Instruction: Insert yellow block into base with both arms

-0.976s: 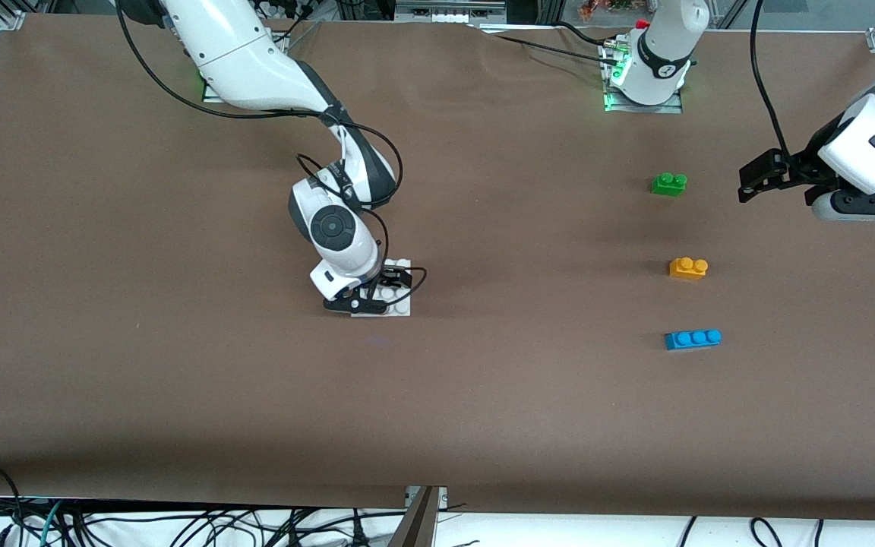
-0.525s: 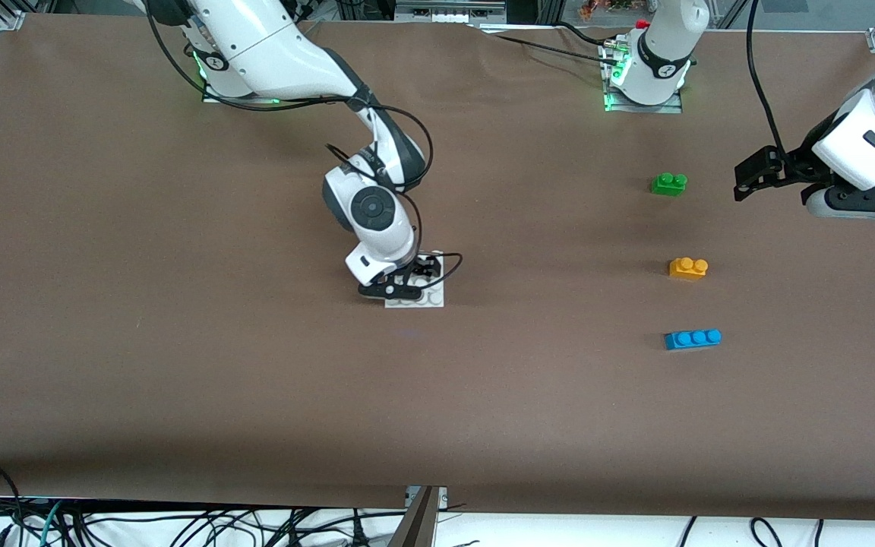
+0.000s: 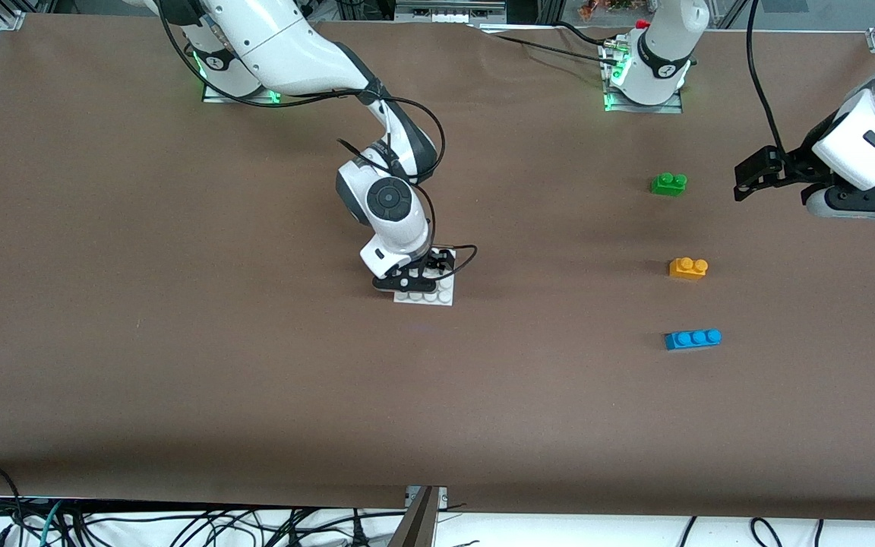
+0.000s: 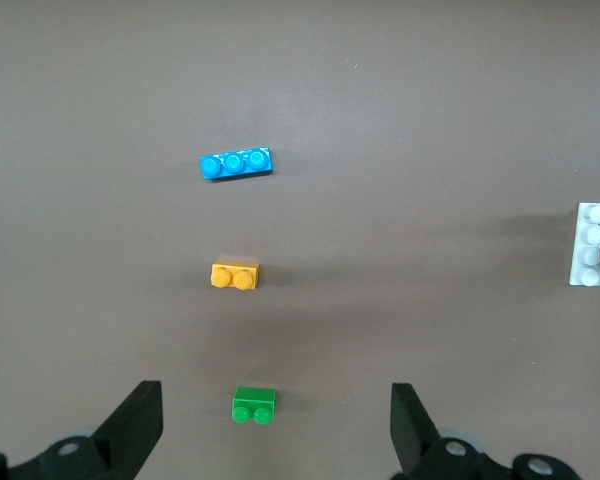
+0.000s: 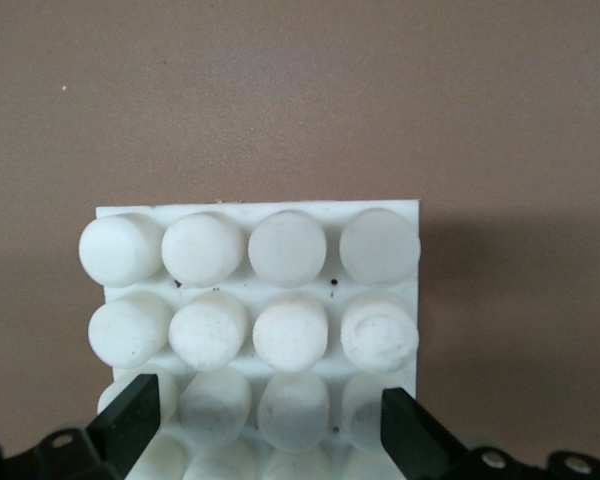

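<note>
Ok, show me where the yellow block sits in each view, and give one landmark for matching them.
Front view: yellow block on the table, between the green brick and blue brick.
Left wrist view: yellow block, mid-picture, between the same bricks.
Right wrist view: not in it.
Shared landmark: the white base.

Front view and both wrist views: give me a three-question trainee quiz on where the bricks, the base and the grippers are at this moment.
1. True or false: the yellow block sits on the base.
2. Which brick lies nearest the front camera? A green brick B blue brick C yellow block
3. Fill in: the right gripper is open over the ____; the left gripper hangs open near the green brick.

Key: 1 false, it lies on the table; 2 B; 3 base.
</note>
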